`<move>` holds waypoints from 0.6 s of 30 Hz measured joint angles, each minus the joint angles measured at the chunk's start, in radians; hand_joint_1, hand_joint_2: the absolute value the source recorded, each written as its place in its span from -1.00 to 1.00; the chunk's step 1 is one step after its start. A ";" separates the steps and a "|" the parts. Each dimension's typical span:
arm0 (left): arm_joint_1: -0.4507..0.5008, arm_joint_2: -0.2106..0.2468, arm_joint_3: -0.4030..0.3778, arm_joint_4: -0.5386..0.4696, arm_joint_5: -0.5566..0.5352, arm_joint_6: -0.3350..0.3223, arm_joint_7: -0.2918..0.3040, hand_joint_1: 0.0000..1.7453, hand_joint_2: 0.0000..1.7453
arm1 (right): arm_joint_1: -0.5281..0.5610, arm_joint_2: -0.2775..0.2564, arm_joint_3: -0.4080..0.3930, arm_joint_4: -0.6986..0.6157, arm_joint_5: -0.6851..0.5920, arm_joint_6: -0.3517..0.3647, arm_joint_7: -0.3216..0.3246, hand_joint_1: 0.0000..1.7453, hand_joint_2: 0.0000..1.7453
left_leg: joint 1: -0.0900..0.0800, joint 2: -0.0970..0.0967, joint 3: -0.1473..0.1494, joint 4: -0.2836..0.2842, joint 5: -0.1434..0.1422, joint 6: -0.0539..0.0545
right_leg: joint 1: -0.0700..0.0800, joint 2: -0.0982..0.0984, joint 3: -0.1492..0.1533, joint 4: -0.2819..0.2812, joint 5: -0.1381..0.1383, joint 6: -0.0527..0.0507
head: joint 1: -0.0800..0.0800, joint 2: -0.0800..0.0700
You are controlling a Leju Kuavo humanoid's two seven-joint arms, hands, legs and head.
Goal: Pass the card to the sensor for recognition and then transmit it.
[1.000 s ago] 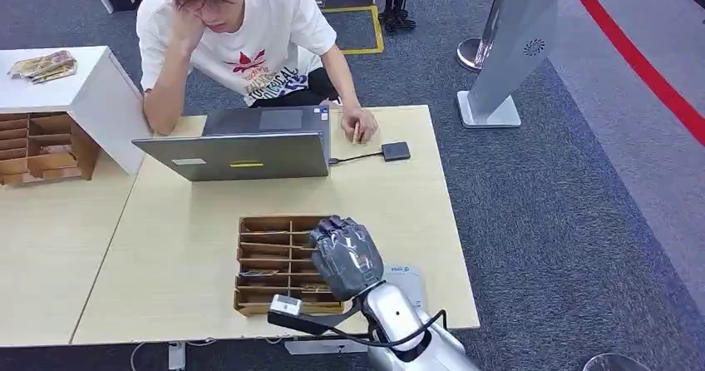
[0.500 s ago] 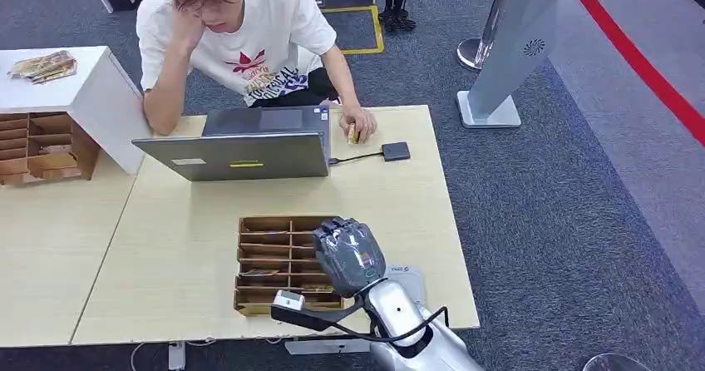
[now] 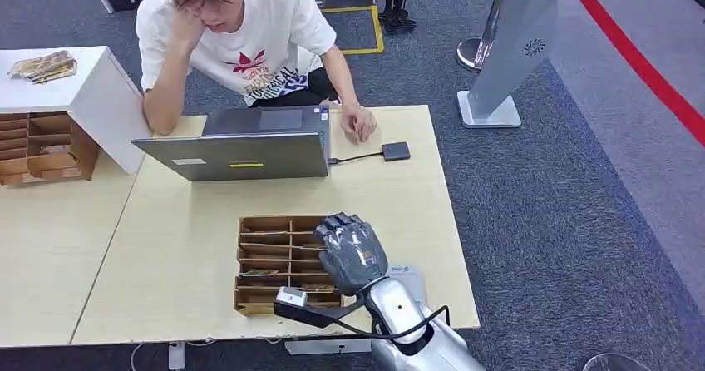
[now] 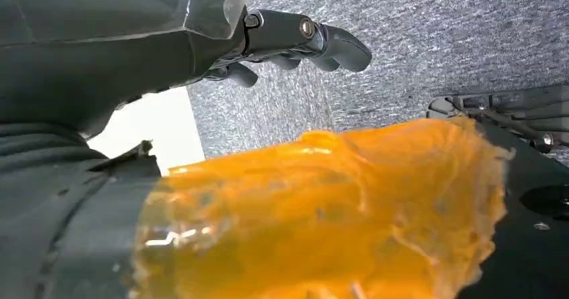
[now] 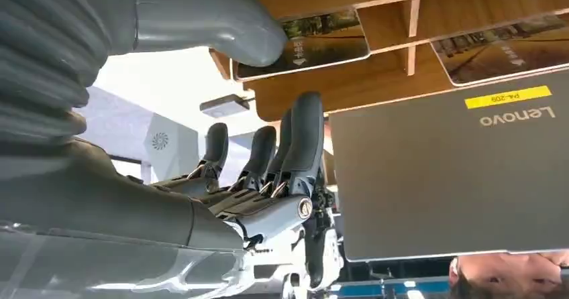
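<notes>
Step in hand: picking a card; the right robot hand point(image 3: 351, 253) hovers over the right-hand column of the wooden card tray point(image 3: 264, 263), and no card is lifted yet.
Right robot hand: fingers half curled and clear of the thumb, holding nothing; in the right wrist view its thumb point(image 5: 221, 17) lies near a card edge, whether touching I cannot tell.
Left robot hand: the left robot hand point(image 4: 282, 41) hangs over grey carpet, fingers open and nearly straight with nothing in them; an orange blur fills the foreground, what it is I cannot tell.
Cards: the cards point(image 5: 312, 41) stand leaning on edge in the tray's slots, printed side showing.
Sensor: the pale pad lies on the counter point(image 3: 391, 196), just right of the tray and partly under the right arm; judged to be the reader.
Person: sits behind the laptop, one hand point(image 3: 359, 124) resting just beside it.
Next move: lower onto one card, pinch its edge, lift it out of the tray, then carry it to the pale pad right of the tray.
</notes>
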 joint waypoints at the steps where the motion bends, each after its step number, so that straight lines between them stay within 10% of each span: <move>1: 0.000 0.000 0.000 0.000 0.000 -0.002 0.000 -1.00 -1.00 | -0.001 0.000 -0.002 0.000 0.000 0.000 0.000 0.04 1.00 | 0.000 0.000 0.000 0.000 0.000 0.000 | 0.000 0.000 0.000 0.000 0.000 0.000 | 0.000 0.000; 18: 0.000 0.000 0.000 0.000 0.000 -0.002 0.002 -1.00 -1.00 | -0.003 0.005 -0.006 0.015 -0.006 0.005 -0.001 -0.04 1.00 | 0.000 0.000 0.000 0.000 0.000 0.000 | 0.000 0.000 0.000 0.000 0.000 0.000 | 0.000 0.000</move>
